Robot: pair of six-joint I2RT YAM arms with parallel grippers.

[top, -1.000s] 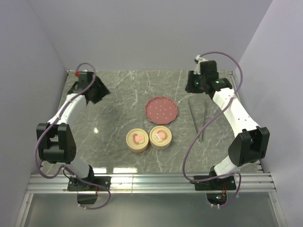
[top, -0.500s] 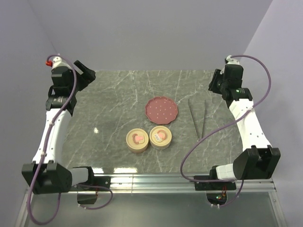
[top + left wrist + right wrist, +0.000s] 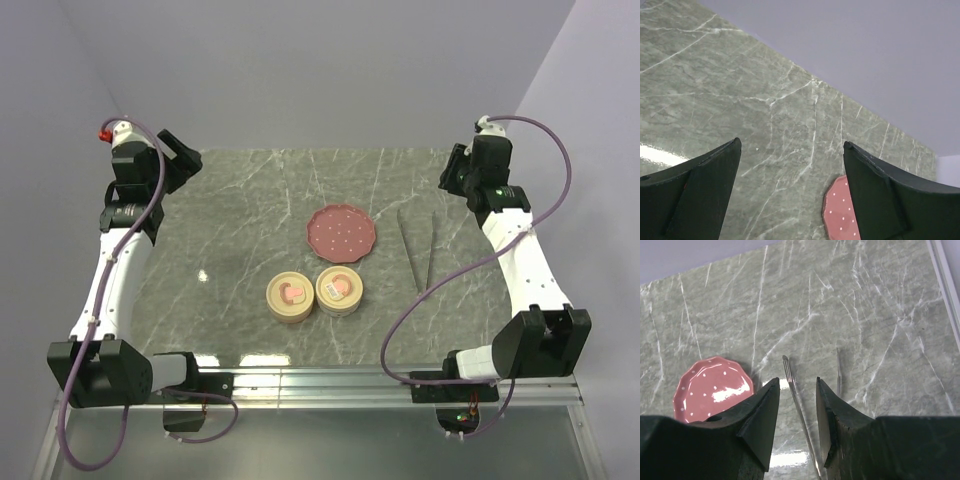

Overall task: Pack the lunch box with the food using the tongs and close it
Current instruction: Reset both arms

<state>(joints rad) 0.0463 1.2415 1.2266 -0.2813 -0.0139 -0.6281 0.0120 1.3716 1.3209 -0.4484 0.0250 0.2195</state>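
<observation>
Changes over the last second:
- left arm: was folded low over the table; now stretched up, left gripper lifted at the far-left corner, its jaws seemingly wider apart, though the overhead view is too small to confirm
- right arm: likewise unfolded; right gripper raised and shifted out to the far-right corner
- tongs: no longer partly covered by the right arm

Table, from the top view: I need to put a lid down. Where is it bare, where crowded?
Bare: the wide stretch left of the two round boxes, and the far strip behind the red plate. Crowded: plate, boxes and tongs, centre to right.
</observation>
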